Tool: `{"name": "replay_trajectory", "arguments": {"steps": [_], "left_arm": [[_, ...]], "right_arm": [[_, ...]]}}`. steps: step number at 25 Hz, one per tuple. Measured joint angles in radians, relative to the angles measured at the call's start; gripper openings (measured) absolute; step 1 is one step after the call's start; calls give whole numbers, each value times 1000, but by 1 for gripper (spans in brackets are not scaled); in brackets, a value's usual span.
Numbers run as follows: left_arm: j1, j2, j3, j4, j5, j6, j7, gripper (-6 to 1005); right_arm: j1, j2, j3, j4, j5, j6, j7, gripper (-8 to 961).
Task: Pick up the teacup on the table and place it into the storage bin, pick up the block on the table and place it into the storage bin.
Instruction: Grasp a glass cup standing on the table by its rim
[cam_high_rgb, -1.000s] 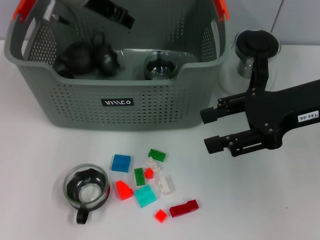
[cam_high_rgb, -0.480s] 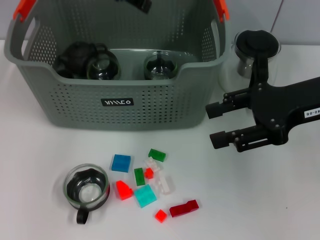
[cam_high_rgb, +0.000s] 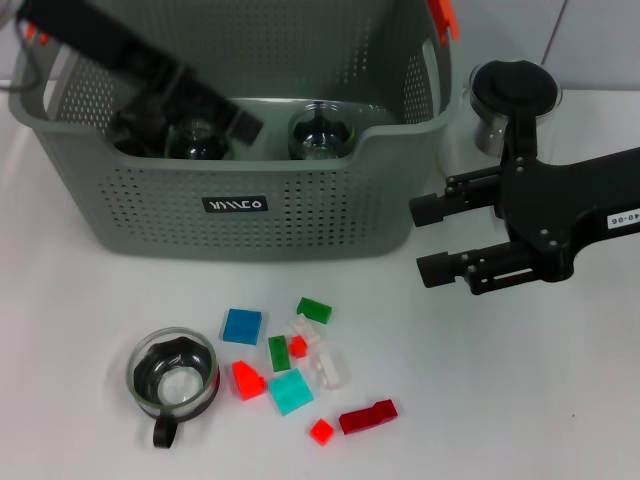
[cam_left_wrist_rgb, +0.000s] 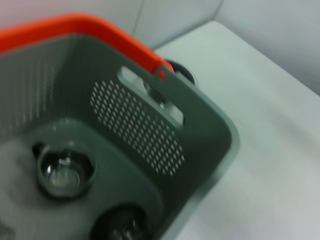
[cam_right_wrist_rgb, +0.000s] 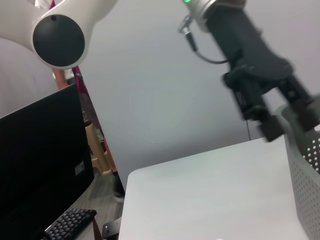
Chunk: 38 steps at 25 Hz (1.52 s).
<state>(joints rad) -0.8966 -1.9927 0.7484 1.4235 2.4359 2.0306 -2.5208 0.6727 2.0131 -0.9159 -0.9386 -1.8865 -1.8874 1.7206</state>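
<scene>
Glass teacup (cam_high_rgb: 173, 384) on table (cam_high_rgb: 520, 400): fragile, slick, best gripped at rim. Left tool (cam_high_rgb: 225, 110) over storage bin (cam_high_rgb: 240, 205), spread wide, empty; right tool (cam_high_rgb: 428, 240) likewise, but beside bin

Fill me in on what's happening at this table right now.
A two-armed robot is clearing cups and blocks into a grey storage bin. Its left gripper hangs over the bin's left side, above the cups already inside. The right gripper hovers open and empty beside the bin's right end, near a glass pitcher. One teacup and a scatter of coloured blocks lie on the table.
</scene>
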Motion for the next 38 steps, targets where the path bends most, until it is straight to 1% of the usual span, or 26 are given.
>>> {"name": "replay_trajectory", "arguments": {"steps": [3, 4, 5, 6, 11, 12, 13, 14, 15, 17, 19, 20, 21, 24, 27, 31, 32, 33, 38], "left_arm": [[41, 8, 0, 37, -6, 36, -21, 861], [61, 14, 8, 47, -8, 39, -31, 861], [95, 25, 20, 54, -10, 40, -39, 861], [95, 25, 20, 54, -10, 40, -39, 861], [169, 52, 20, 25, -13, 39, -23, 861], [182, 55, 20, 20, -16, 40, -18, 861], [182, 55, 20, 20, -16, 40, -18, 861], [202, 58, 20, 13, -22, 40, -10, 861], [232, 61, 18, 0, -28, 39, 0, 861], [256, 61, 13, -29, -28, 36, 8, 861], [276, 61, 11, -87, -22, 24, 18, 861], [283, 61, 12, -143, -10, 11, 27, 861], [283, 61, 12, -143, -10, 11, 27, 861], [273, 64, 19, -228, 22, -11, 42, 861], [254, 62, 30, -254, 70, -27, 49, 861], [236, 47, 76, -273, 163, -81, 54, 861], [223, 39, 96, -295, 195, -114, 56, 861], [223, 39, 96, -295, 195, -114, 56, 861], [191, 32, 138, -370, 236, -186, 60, 861]], "right_arm": [[8, 5, 0, 2, 0, 2, -11, 714], [10, 6, 0, 3, -2, 3, -16, 714], [13, 7, 0, 4, -3, 3, -22, 714], [15, 8, -1, 6, -3, 4, -27, 714], [27, 9, -2, 29, -6, 17, -49, 711], [28, 9, -2, 34, -6, 20, -52, 711], [29, 9, -3, 38, -6, 26, -55, 712], [29, 9, -4, 41, -6, 27, -58, 712], [30, 9, -4, 46, -6, 30, -62, 713], [32, 9, -4, 56, -6, 32, -71, 714], [34, 10, -2, 66, -6, 36, -79, 714], [33, 10, -2, 67, -7, 40, -83, 713], [33, 10, -3, 69, -6, 44, -87, 713], [32, 10, -6, 79, -6, 57, -101, 713], [36, 10, -6, 85, -6, 65, -106, 713], [38, 9, -8, 91, -6, 86, -108, 714], [38, 9, -8, 93, -6, 91, -108, 714], [39, 9, -8, 94, -6, 95, -109, 714], [34, 10, -4, 98, -6, 107, -113, 714]]}}
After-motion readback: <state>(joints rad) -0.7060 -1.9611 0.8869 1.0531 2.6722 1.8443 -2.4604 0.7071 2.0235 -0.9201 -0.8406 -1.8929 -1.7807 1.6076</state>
